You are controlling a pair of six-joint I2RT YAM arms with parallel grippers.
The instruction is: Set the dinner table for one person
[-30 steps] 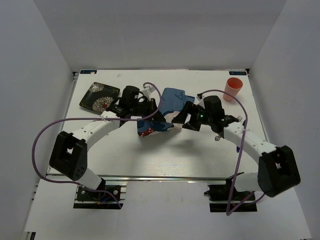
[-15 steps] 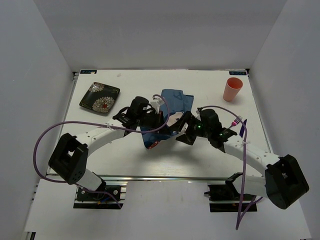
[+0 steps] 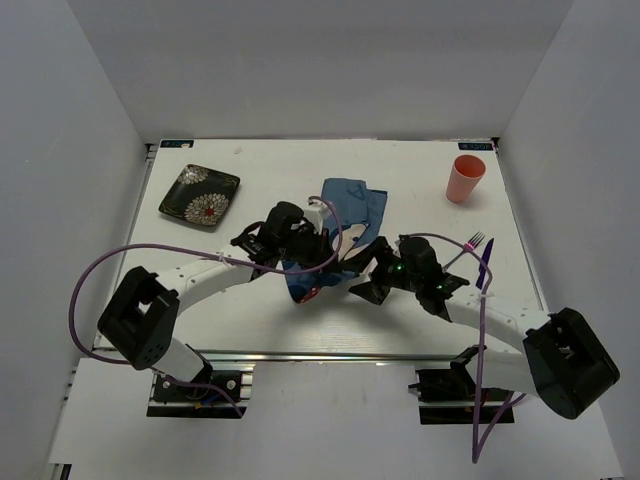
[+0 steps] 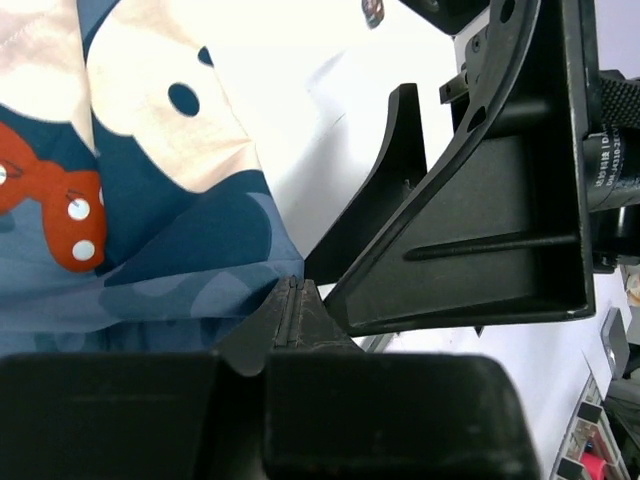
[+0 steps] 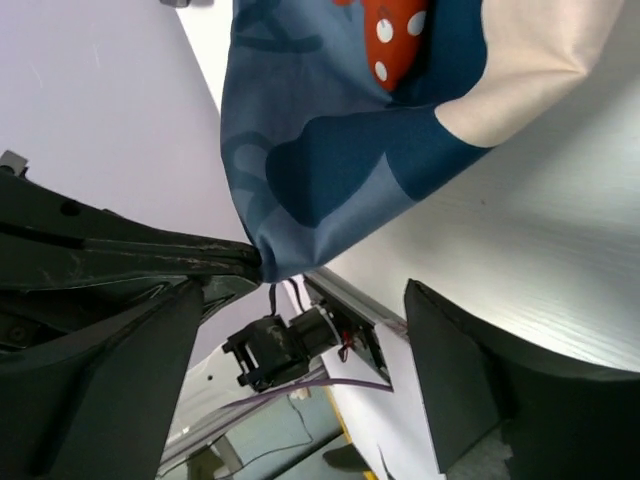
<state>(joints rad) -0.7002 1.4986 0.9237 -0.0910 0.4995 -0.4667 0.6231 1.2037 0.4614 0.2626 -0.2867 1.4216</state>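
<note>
The blue letter-printed cloth mat lies partly crumpled on the white dinner table, from the back centre toward the front. My left gripper is shut on the mat's near corner. In the left wrist view the mat runs into the closed jaws of the left gripper. My right gripper is open and empty right beside that corner. In the right wrist view the right gripper frames the mat, and the left gripper's fingers pinch the mat's corner.
A dark flower-patterned square plate sits at the back left. An orange cup stands at the back right. A purple fork and a dark blue utensil lie at the right. The metal rail runs along the near edge.
Both grippers have moved toward the table's front edge. The mat's held corner has come with the left gripper, so the cloth is drawn out longer toward the front.
</note>
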